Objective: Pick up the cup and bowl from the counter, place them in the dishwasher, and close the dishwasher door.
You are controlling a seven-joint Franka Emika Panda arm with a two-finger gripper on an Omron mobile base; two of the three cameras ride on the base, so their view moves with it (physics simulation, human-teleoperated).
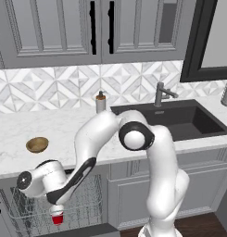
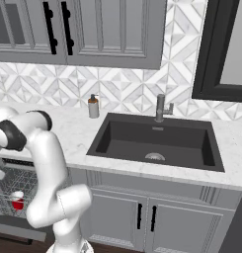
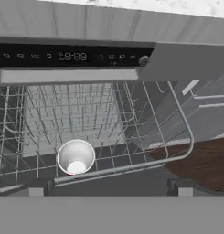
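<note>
The end effector (image 1: 57,207) hangs with jaws wide just above the cup (image 1: 57,217), upright in the dishwasher (image 3: 77,119) rack. The bowl (image 1: 37,144) sits on the counter (image 1: 64,129).

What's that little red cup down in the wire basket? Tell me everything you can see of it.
The cup is small, red and tapered, plastic-looking, with a white rim and white inside. It stands upright, mouth up, in the dishwasher's grey wire rack, near its front edge, below the dark control strip. The gripper hovers just above it, jaws open, not holding it.
</note>
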